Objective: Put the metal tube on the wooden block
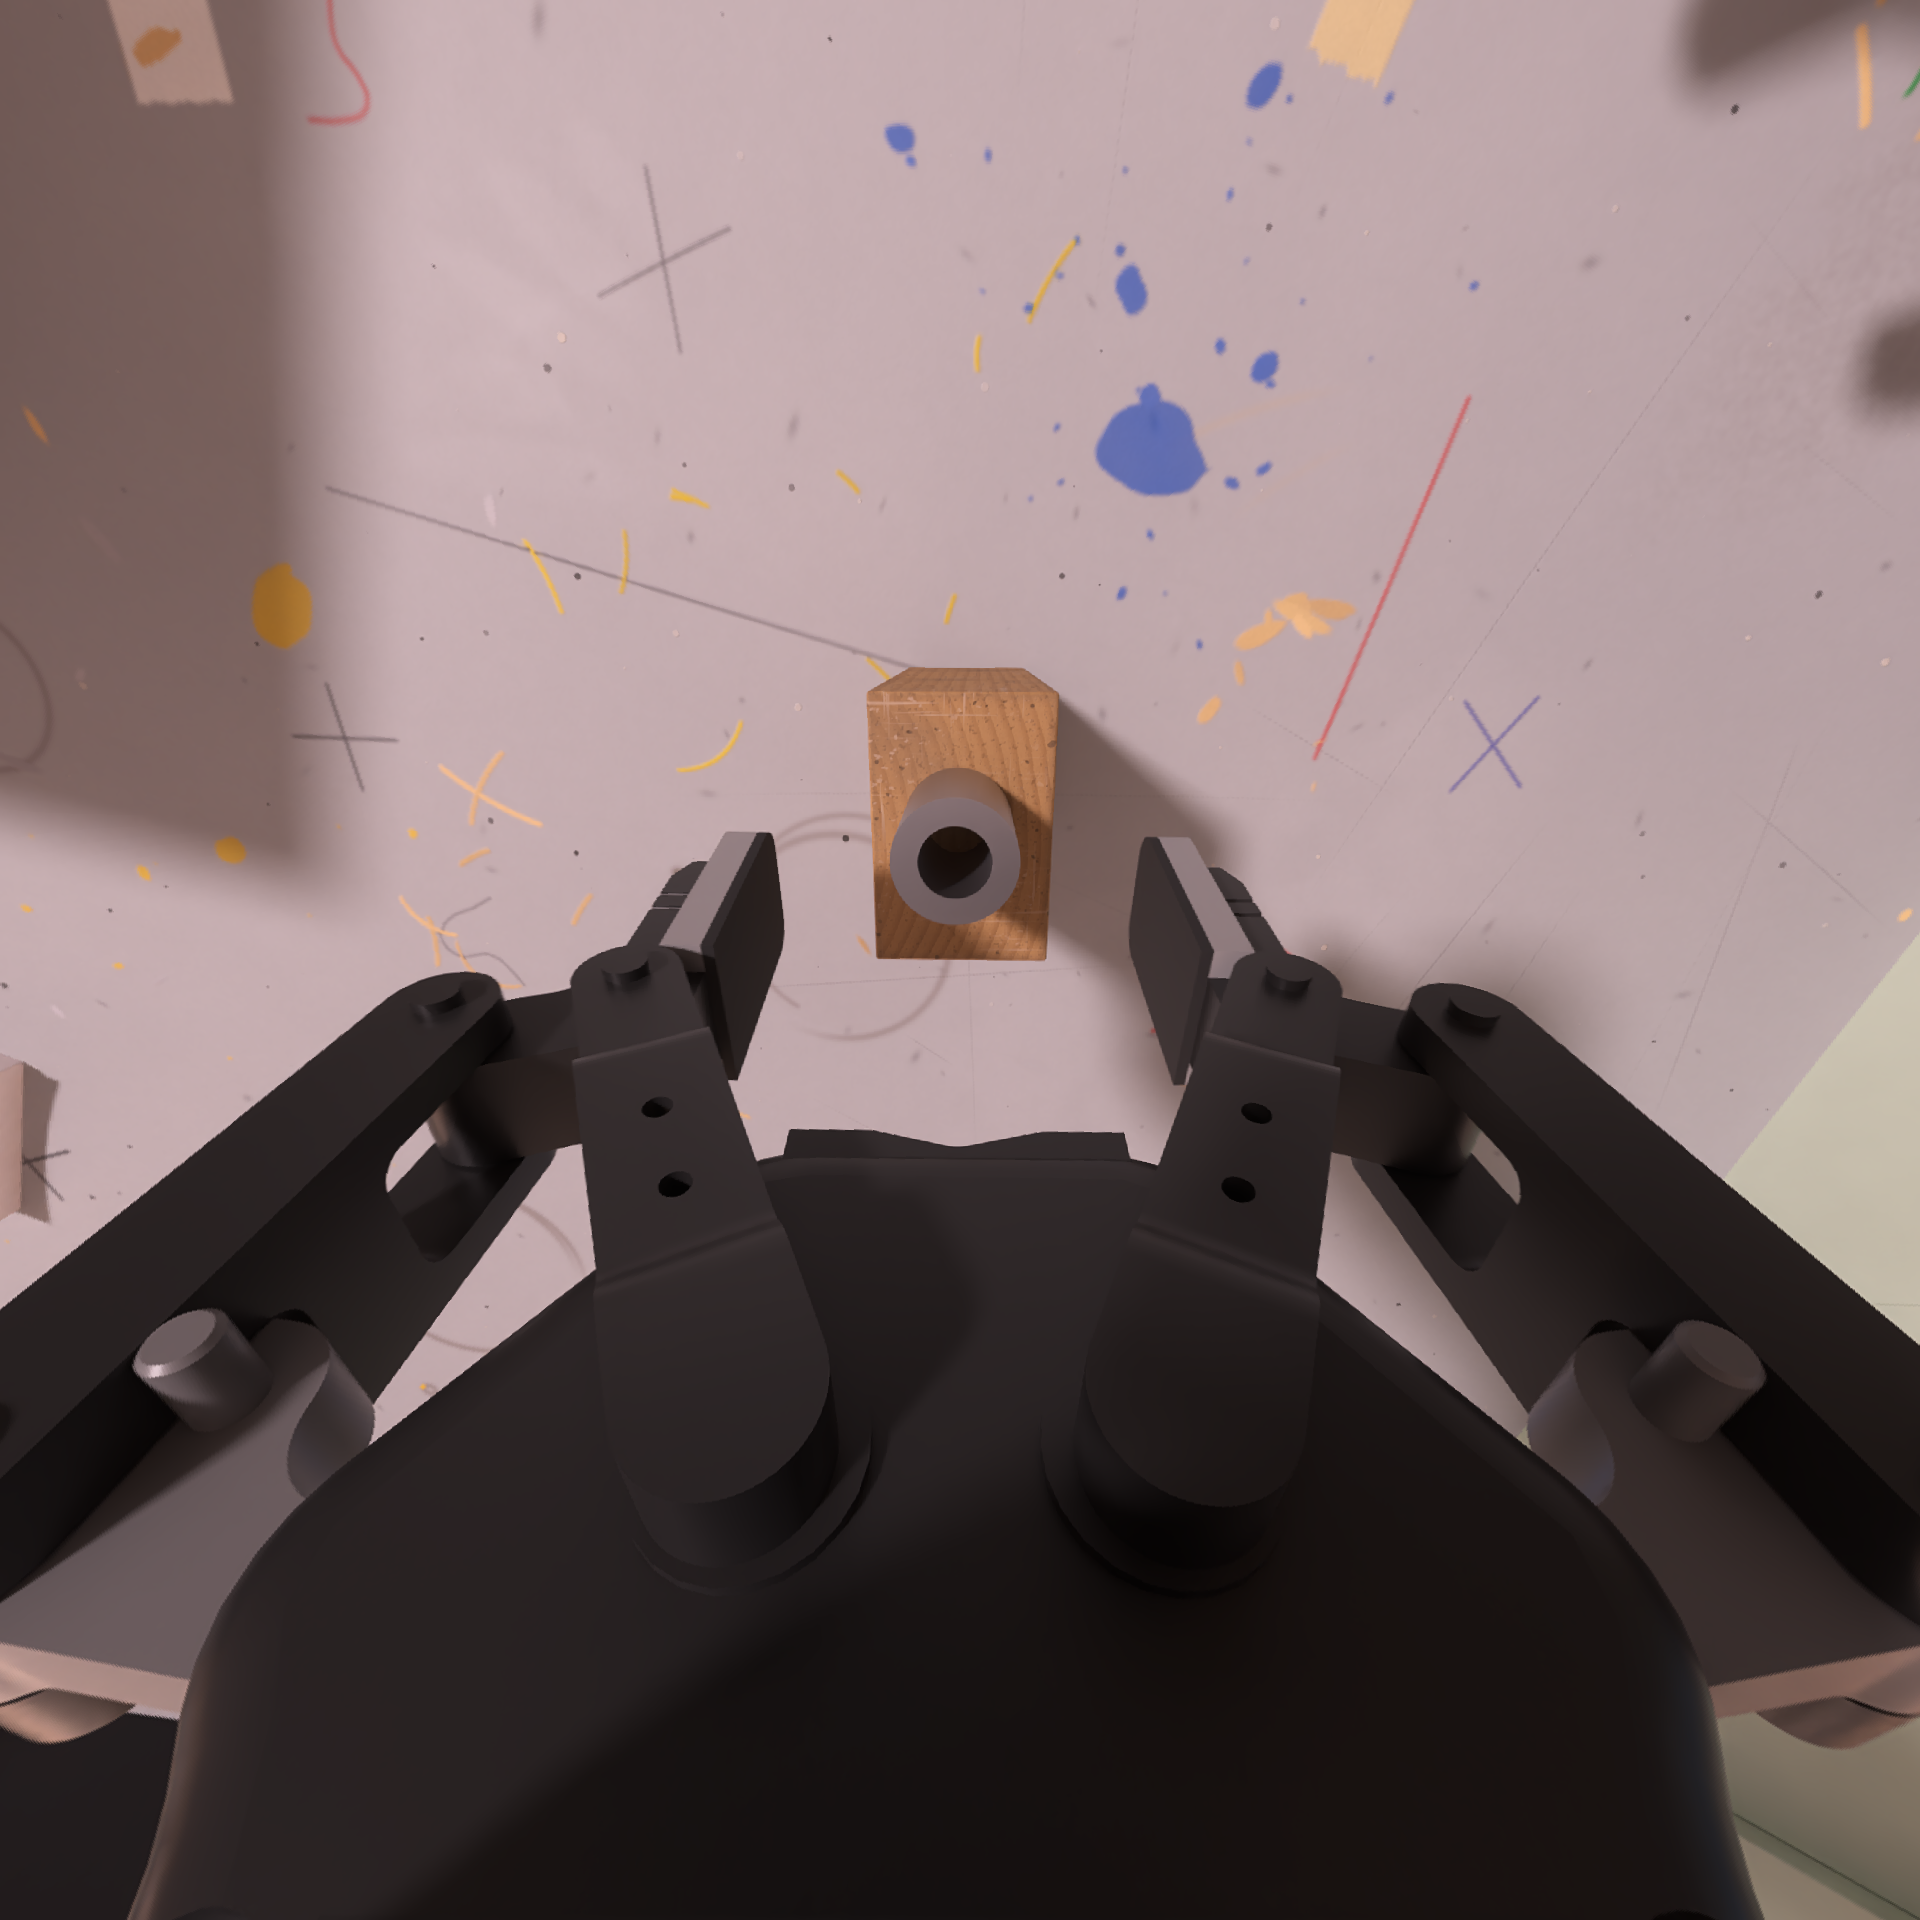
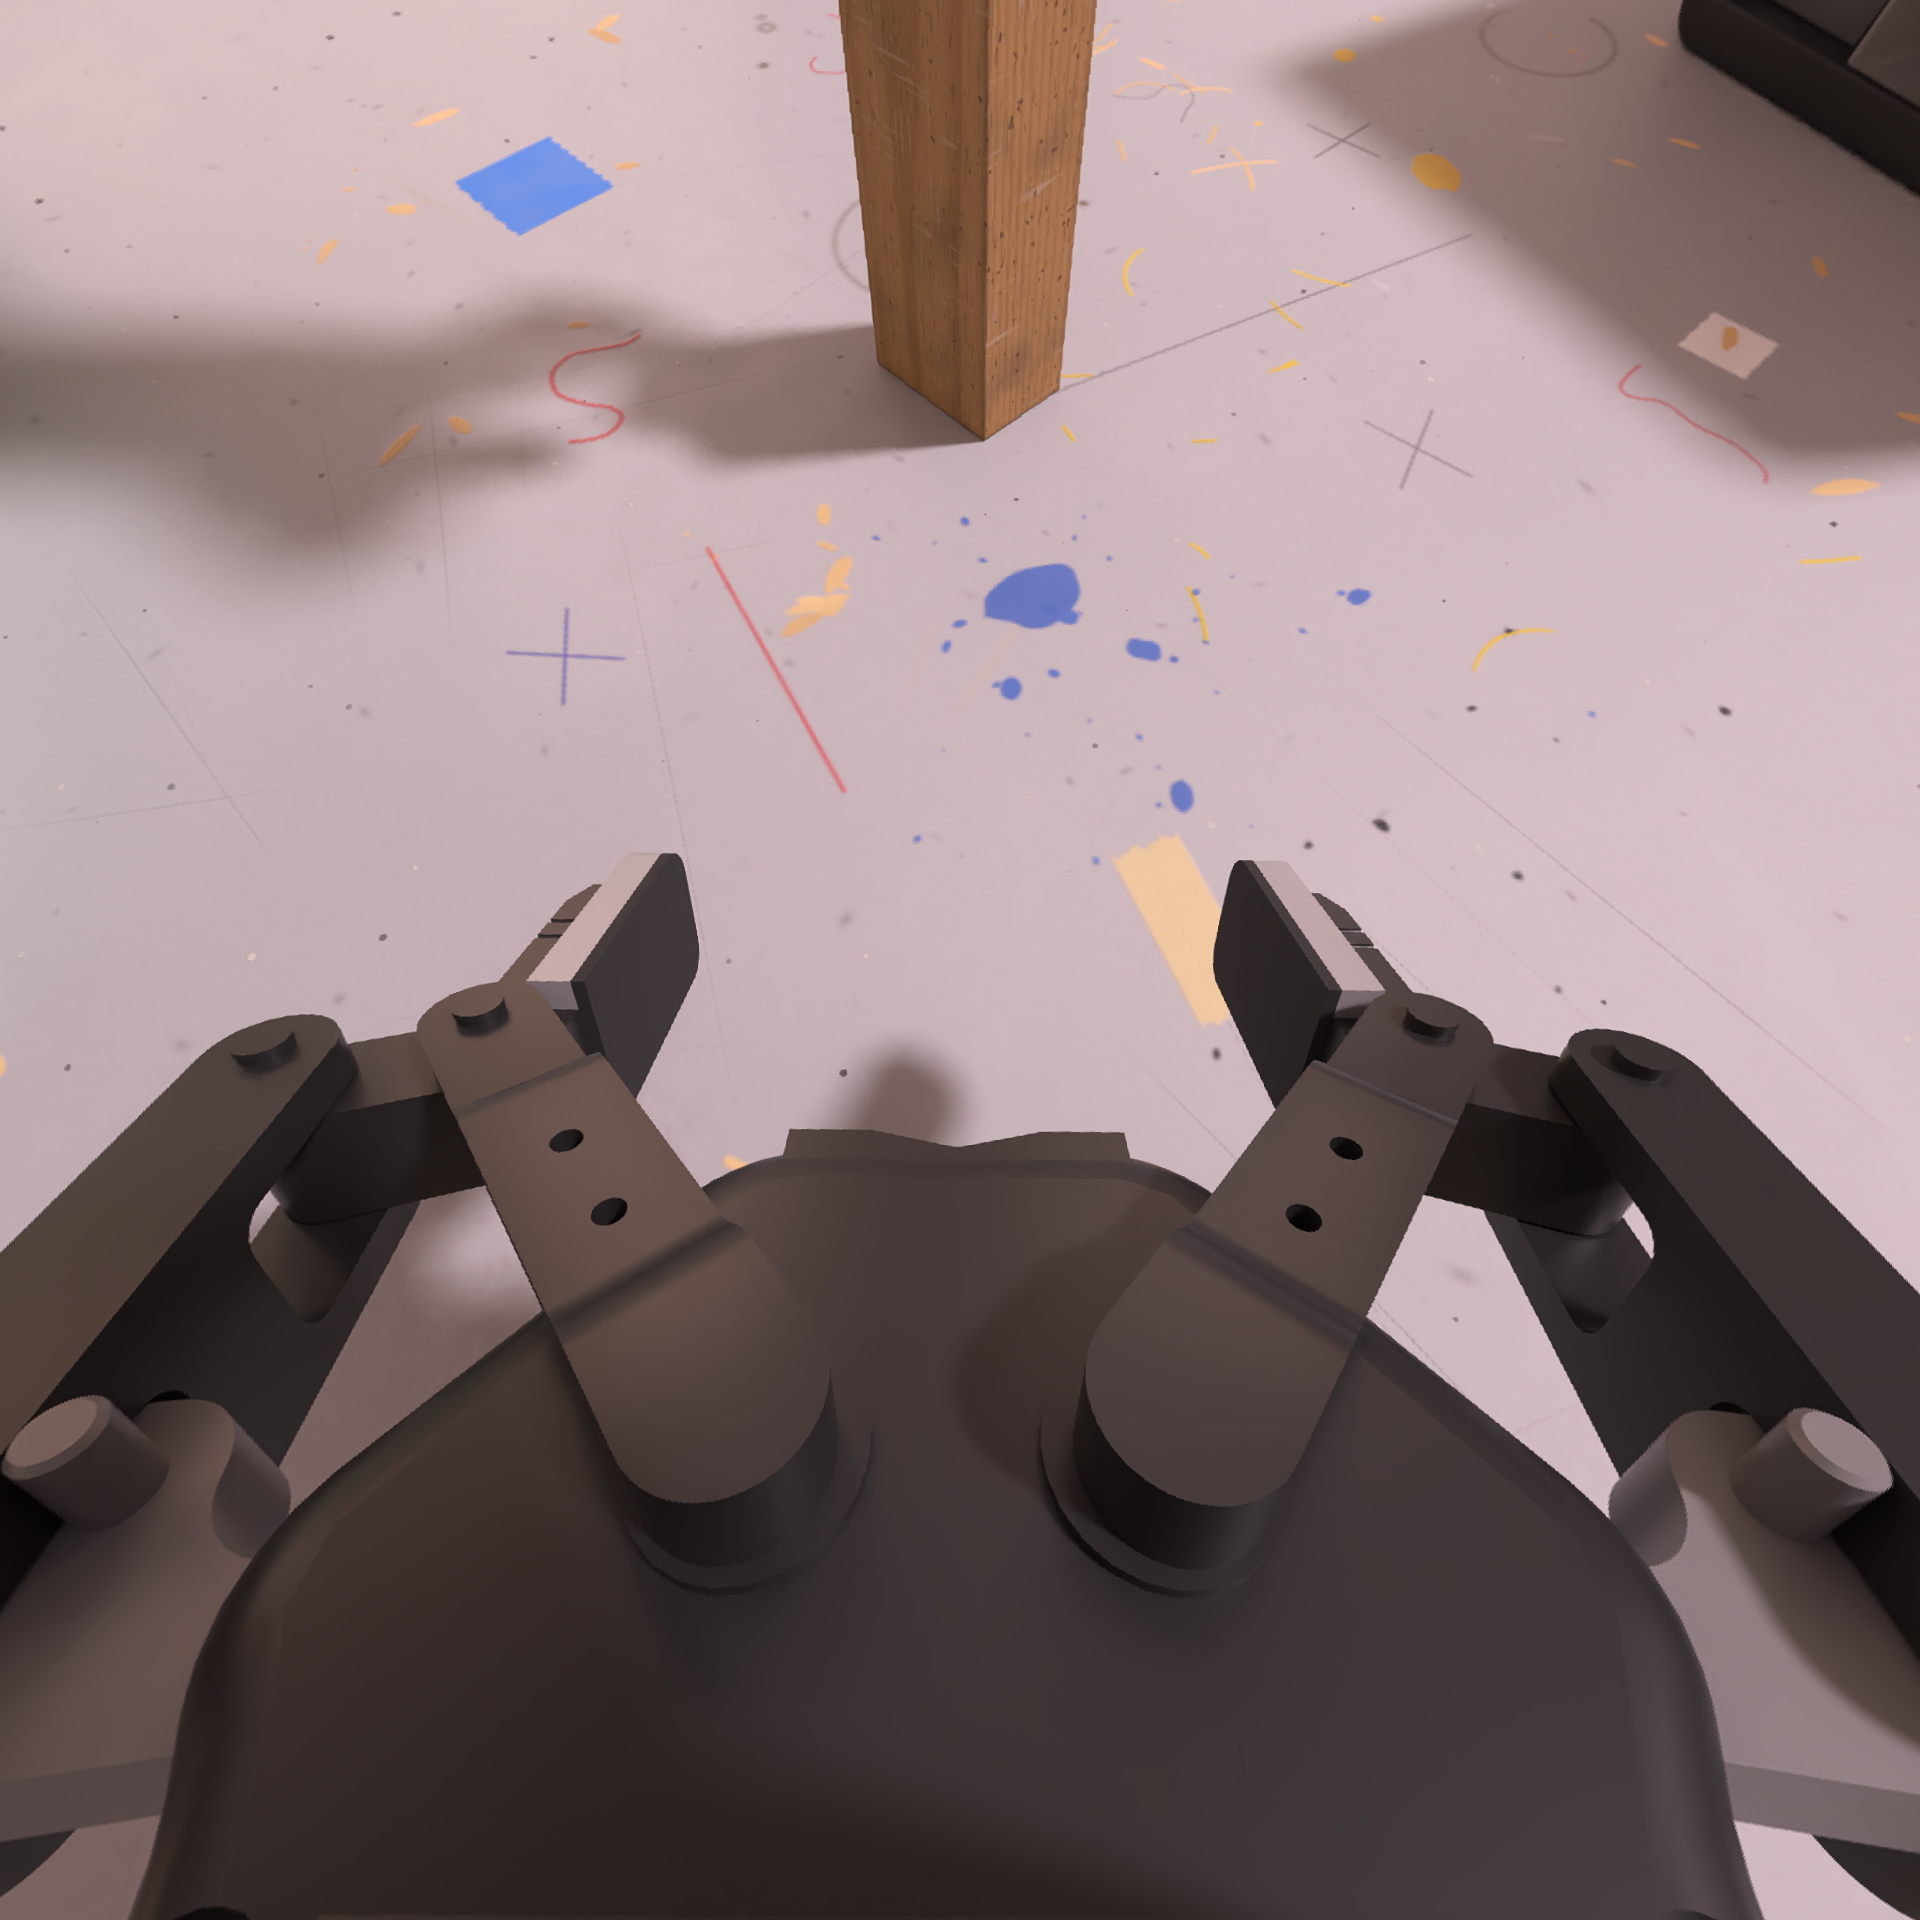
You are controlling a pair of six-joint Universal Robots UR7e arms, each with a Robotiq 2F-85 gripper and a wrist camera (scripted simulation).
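In the left wrist view a grey metal tube (image 1: 954, 858) stands upright on the top face of the wooden block (image 1: 961, 732), seen from above. My left gripper (image 1: 956, 914) is open and empty, its fingers spread on either side of the tube and above it, not touching. In the right wrist view the wooden block (image 2: 966, 208) stands tall on the table ahead; its top and the tube are cut off by the frame. My right gripper (image 2: 956, 956) is open and empty, high over the table, well short of the block.
The table (image 1: 1351, 208) is pale and marked with paint splashes, lines and tape pieces. Its edge and a greenish floor (image 1: 1829, 1174) show at the lower right of the left wrist view. A dark object (image 2: 1818, 62) sits at the far right corner in the right wrist view.
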